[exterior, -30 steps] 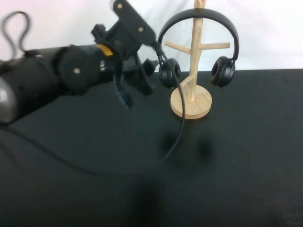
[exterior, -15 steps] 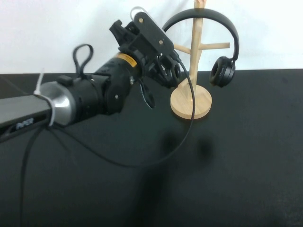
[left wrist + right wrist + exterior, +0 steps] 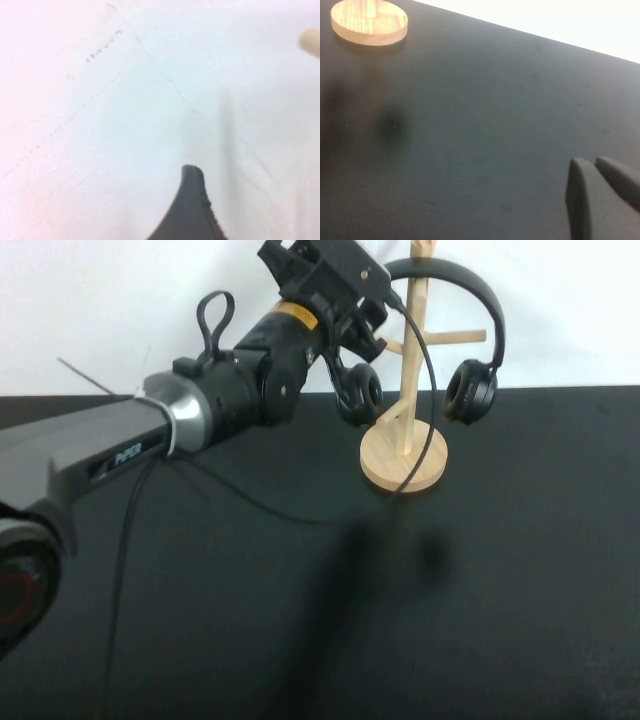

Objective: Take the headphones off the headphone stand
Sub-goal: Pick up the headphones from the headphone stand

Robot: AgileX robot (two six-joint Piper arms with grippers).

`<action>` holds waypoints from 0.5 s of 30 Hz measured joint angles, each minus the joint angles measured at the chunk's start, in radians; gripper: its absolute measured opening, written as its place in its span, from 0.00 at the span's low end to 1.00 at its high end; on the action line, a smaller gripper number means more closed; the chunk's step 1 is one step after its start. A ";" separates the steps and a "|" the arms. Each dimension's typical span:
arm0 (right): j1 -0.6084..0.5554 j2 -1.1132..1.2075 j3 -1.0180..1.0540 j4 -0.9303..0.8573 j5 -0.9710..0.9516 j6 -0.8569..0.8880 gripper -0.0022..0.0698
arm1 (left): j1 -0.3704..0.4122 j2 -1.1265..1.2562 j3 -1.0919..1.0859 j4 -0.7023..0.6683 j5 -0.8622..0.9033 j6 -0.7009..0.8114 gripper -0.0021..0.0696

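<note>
The black headphones [image 3: 468, 298] hang over the top of the light wooden headphone stand [image 3: 404, 456], one ear cup on each side of the pole. My left gripper [image 3: 368, 302] is raised at the left end of the headband and hides that part of it. It looks open: the left wrist view shows one finger [image 3: 192, 205] against the white wall and a wooden peg tip [image 3: 311, 40], with nothing held. My right gripper [image 3: 592, 172] is shut and empty, low over the black table, far from the stand's base [image 3: 369, 22]. It is outside the high view.
The left arm [image 3: 200, 410] stretches across the back left of the black table [image 3: 500, 590]. Its black cable [image 3: 418, 390] hangs in front of the stand's pole and base. A white wall stands behind the table.
My left arm has swung up and to the right, from beside the left ear cup to the left end of the headband. The headphones and stand have not moved.
</note>
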 joint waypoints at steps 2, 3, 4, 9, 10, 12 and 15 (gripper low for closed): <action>0.000 0.000 0.000 0.000 0.000 0.000 0.02 | 0.007 0.030 -0.042 0.000 0.017 0.000 0.71; 0.000 0.000 0.000 0.000 0.000 0.000 0.02 | 0.009 0.041 -0.057 0.000 0.023 0.000 0.70; 0.000 0.000 0.000 0.000 0.000 0.000 0.02 | 0.011 0.053 -0.073 0.000 0.031 0.000 0.68; 0.000 0.000 0.000 0.000 0.000 0.000 0.02 | 0.013 0.080 -0.113 0.000 0.096 -0.009 0.55; 0.000 0.000 0.000 0.000 0.000 0.000 0.02 | 0.013 0.080 -0.115 0.000 0.103 -0.012 0.51; 0.000 0.000 0.000 0.000 0.000 0.000 0.02 | 0.013 0.080 -0.119 -0.002 0.106 -0.017 0.40; 0.000 0.000 0.000 0.000 0.000 0.000 0.02 | 0.011 0.079 -0.120 -0.002 0.106 -0.017 0.17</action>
